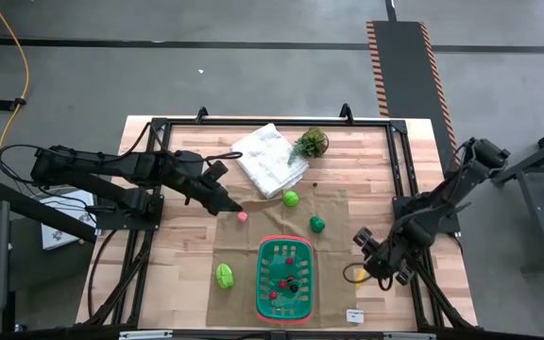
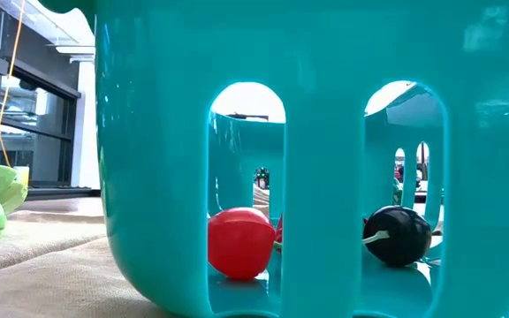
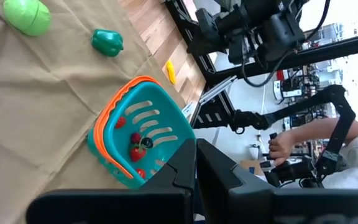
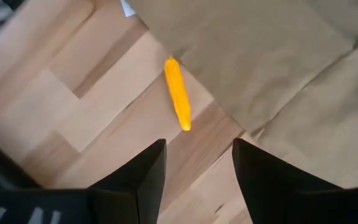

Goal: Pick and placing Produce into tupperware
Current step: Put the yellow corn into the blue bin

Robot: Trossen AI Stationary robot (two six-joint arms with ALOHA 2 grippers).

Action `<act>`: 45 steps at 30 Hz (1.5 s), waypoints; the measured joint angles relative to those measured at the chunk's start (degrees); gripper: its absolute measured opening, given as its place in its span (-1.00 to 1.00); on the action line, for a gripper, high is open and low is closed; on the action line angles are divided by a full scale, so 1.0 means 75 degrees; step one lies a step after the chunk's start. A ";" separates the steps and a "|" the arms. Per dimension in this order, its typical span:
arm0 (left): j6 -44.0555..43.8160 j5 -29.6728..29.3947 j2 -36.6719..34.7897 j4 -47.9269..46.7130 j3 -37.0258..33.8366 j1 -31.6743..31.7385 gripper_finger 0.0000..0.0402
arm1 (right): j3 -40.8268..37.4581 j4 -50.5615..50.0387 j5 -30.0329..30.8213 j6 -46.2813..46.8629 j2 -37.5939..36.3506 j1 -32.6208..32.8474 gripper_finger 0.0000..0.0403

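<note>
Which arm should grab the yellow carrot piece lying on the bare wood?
Right. The right gripper hangs open just above the yellow carrot piece, beside the basket. The left gripper is shut, across the table near a pink piece.

Even, bright overhead light leaves soft shadows on the table (image 1: pixel 178 283), while the basket (image 2: pixel 325 132) looms blurred and windows glare white.

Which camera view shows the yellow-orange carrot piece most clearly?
The right wrist view: the carrot piece lies in full on bare wood beside the brown cloth, just beyond the open right gripper. The high view shows only a small yellow spot, the left wrist view a small sliver. The low view does not show it.
</note>
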 joint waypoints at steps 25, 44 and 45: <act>0.0024 -0.0003 0.0000 -0.0626 0.0000 -0.0003 -0.99 | 0.0358 0.1195 0.0023 -0.0295 0.2323 0.0397 -0.25; 0.0000 0.0061 0.0000 -0.0633 0.0000 -0.0003 -0.99 | 0.0356 0.1503 0.0166 -0.0010 0.2743 0.0466 -0.25; -0.0002 0.0058 0.0000 -0.0633 0.0000 -0.0003 -0.99 | 0.0356 0.1503 0.0095 -0.0012 0.2743 0.0480 -0.25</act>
